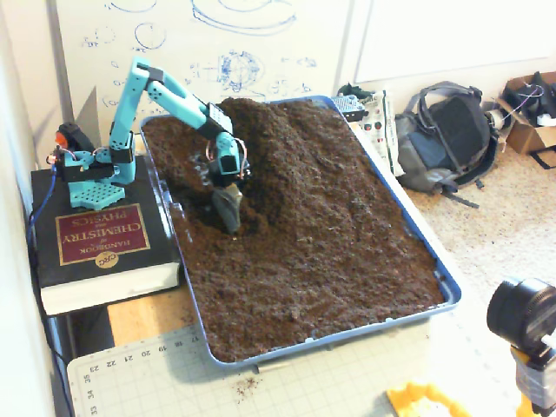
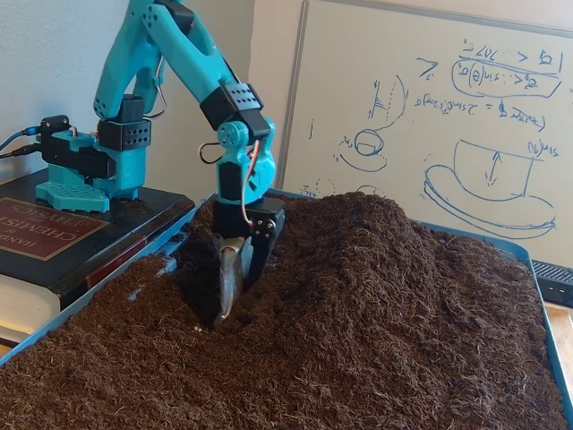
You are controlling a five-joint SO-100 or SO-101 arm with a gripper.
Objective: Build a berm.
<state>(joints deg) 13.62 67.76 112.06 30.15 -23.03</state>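
One blue tray (image 1: pixel 445 287) filled with dark-brown soil; its rim bounds the soil on all sides seen in the higher fixed view. One berm (image 1: pixel 261 135) (image 2: pixel 358 242), humped above the rest, occupies the far part of the tray near the whiteboard (image 2: pixel 430 116). The near half of the tray holds lower, flatter soil (image 1: pixel 321 278), the largest open stretch, with nothing standing on it.

One turquoise arm (image 1: pixel 169 95) (image 2: pixel 170 63) reaches from its base, which sits on one thick black book (image 1: pixel 95 239) (image 2: pixel 45 242) just beside the tray's left rim. The claw (image 1: pixel 228 213) (image 2: pixel 226 300) points downward with its tips sunk in the soil at the berm's left foot, in a shallow trough. Its blades appear close together; whether they are clenched or released cannot be told, since soil hides the tips.

Surroundings outside the tray: one cutting mat (image 1: pixel 174 373) on the desk at the near edge, one backpack (image 1: pixel 447 139) on the floor to the right, one camera lens (image 1: pixel 521 317) at the lower right corner.
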